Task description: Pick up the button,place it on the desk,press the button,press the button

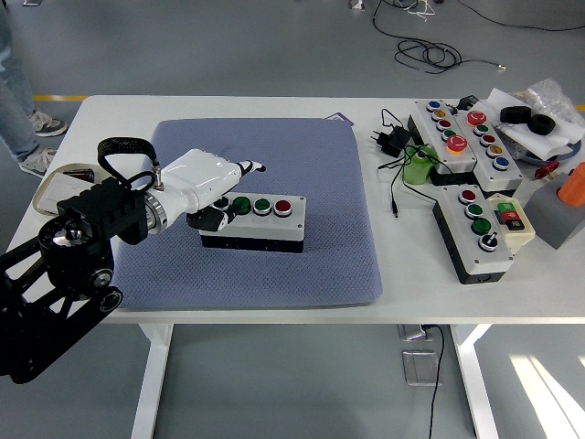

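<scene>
While the left hand [208,183] sits over the left end of the button box [253,222], its white back faces up and the fingers curl down onto the box's leftmost control; whether they clamp anything or just press I cannot tell. The button box is a grey-topped, black-sided unit lying flat on the blue-grey pad [265,160], roughly at the pad's middle, long side running left-right. On the box top, right of the hand: two green buttons [242,204], then a red button [283,207] at the right end. The leftmost control is mostly hidden under the fingers. The black left arm [64,265] comes in from left of the pad, forearm crossing the pad's left edge. The pad lies on the white surface [402,274]. Right of the pad, well apart from the button box: a long grey control panel [454,137] with many coloured buttons, a second black box [477,233] with red, green and black controls just nearer than it, a green cylinder [420,167] and a black power adapter [393,139] with cable between pad and panel. Far right of the pad: black rings on white packaging [539,128], an orange object [576,186] cut by the frame edge. A person's leg and shoe [37,123] show on the floor beyond the pad's far-left corner.
</scene>
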Controlling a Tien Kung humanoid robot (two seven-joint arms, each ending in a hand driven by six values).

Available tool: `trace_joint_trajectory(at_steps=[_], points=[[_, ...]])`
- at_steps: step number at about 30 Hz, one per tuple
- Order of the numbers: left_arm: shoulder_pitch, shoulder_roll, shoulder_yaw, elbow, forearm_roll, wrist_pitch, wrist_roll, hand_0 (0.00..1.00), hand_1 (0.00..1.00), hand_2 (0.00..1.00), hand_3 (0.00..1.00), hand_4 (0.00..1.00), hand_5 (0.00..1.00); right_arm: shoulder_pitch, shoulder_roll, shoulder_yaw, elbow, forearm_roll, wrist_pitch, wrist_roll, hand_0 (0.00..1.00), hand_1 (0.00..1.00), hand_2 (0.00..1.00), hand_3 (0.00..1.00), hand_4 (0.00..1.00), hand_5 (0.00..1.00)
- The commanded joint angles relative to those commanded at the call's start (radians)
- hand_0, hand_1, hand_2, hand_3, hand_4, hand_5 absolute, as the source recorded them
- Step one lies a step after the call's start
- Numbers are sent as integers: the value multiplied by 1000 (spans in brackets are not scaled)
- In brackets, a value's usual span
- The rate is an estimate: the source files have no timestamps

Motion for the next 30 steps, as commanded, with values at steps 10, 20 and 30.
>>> trace_joint_trajectory(at_steps=[10, 20, 30], points=[[-5, 4, 20, 8, -13, -48, 6, 69, 46, 69, 905, 459, 2, 1, 0, -4, 0, 3, 1, 0, 787, 797, 817, 751, 412, 479], [-20, 5, 64, 18, -22, -58, 7, 71, 47, 71, 900, 459, 2, 0, 0, -3, 0, 3, 0, 0, 787, 797, 817, 751, 412, 479], [-41, -12, 102, 56, -38, -59, 5, 77, 52, 76, 895, 469, 2, -2, 0, -6, 0, 3, 0, -2, 787, 797, 817, 751, 412, 479]])
